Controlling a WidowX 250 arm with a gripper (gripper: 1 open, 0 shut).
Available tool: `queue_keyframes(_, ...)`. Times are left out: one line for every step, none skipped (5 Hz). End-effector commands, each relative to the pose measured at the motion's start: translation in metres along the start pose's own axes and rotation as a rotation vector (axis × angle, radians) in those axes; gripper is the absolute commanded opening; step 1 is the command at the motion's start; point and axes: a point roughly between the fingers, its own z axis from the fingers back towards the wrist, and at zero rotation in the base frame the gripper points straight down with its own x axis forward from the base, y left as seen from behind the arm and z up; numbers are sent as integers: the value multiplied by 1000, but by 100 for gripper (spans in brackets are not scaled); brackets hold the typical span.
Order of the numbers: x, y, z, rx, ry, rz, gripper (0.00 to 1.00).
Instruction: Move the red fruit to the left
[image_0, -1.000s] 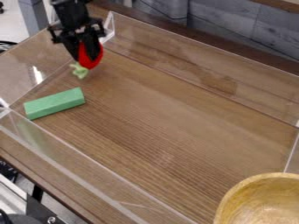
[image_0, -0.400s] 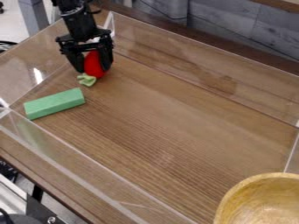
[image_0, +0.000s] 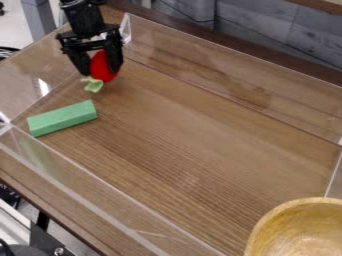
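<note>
Pincer stands closed and pointing almost straight down, its fingers clamping the red fruit. That fruit is above the wooden surface at the far left, held in the pincer, its pale green stem end pointing toward the green block nearby, so a straight lift should clear it.

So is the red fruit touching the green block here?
Apart. The camera view shows bare wood between the red fruit, which is held in the closed claw, and the green block lying nearer the camera.

High oblique view over table
</note>
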Motion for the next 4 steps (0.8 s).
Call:
queue_keyframes(8, 2, 39, 23, -120, 11, 100)
queue_keyframes(6, 9, 42, 16, -135, 41, 100)
queue_keyframes(3, 4, 37, 11, -145, 61, 100)
queue_keyframes(2, 2, 28, 12, -148, 83, 100)
